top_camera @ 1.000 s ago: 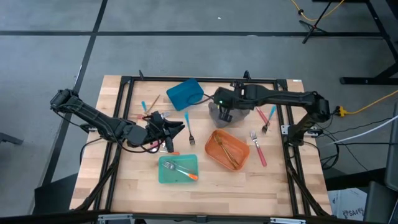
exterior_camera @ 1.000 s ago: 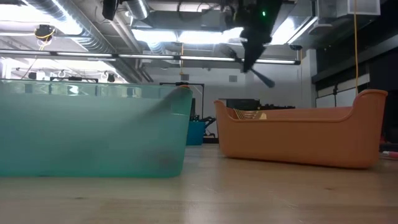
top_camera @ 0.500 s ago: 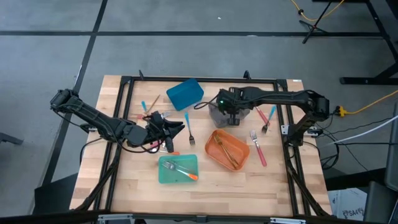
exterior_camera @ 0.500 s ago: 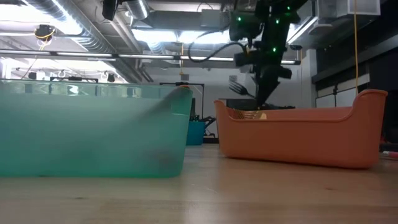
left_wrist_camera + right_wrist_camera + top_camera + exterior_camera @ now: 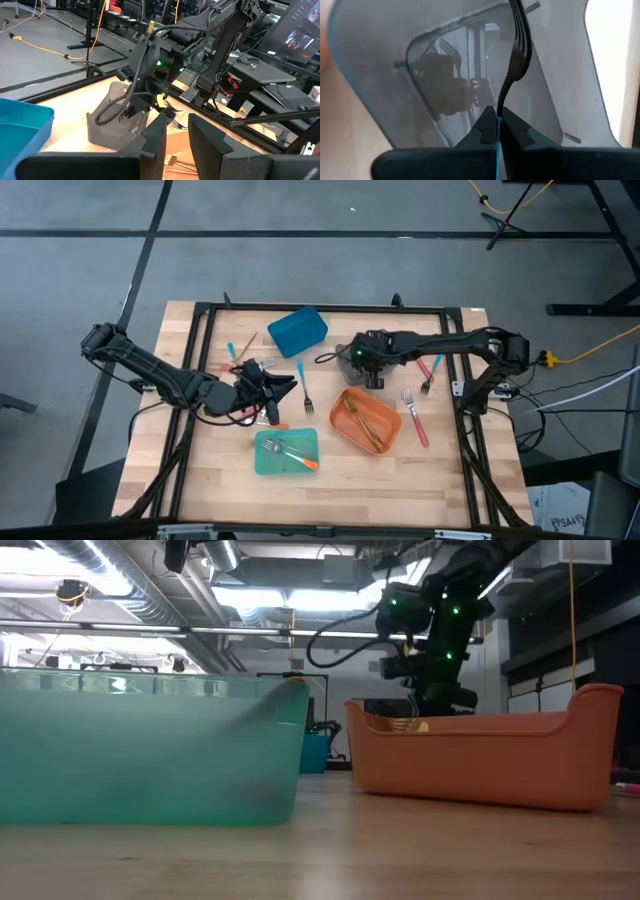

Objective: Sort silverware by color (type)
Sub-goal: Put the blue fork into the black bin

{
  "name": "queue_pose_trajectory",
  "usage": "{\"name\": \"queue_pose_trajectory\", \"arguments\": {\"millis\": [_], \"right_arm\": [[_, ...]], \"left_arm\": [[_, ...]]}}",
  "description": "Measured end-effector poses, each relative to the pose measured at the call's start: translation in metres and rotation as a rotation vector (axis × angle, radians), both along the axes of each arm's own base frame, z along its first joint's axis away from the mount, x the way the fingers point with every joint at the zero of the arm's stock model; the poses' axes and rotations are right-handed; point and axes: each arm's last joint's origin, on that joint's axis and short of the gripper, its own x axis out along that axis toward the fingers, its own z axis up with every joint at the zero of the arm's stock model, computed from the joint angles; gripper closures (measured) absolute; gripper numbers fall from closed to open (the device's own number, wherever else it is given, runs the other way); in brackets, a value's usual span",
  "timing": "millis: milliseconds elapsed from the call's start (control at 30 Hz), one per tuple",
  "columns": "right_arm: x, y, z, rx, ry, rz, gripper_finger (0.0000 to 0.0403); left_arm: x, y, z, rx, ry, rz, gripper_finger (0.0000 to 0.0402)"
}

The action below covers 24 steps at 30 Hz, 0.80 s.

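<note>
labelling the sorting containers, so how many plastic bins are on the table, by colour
Blue rectangular plastic bin: 1
Grey translucent plastic bin: 1
Orange oval plastic bin: 1
Teal rectangular plastic bin: 1
Total: 4

On the wooden tabletop, a blue bin sits upper centre, an orange bin holds gold utensils right of centre, and a teal bin below holds an orange-handled fork. The right gripper hangs above the orange bin; the left gripper points right, mid-left.
</note>
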Motion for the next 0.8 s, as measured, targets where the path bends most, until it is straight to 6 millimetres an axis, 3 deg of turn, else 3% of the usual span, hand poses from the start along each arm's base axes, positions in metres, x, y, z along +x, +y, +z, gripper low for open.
{"name": "queue_pose_trajectory", "arguments": {"millis": [300,800], "right_arm": [[-0.002,0.000,-0.017,-0.013,-0.024,0.011,0.0403],[-0.002,0.000,-0.017,-0.029,-0.033,0.007,0.0403]], "left_arm": [[0.000,0.000,0.000,0.000,0.000,0.000,0.0328],[0.000,0.000,0.000,-0.003,0.002,0.001,0.0328]]}}
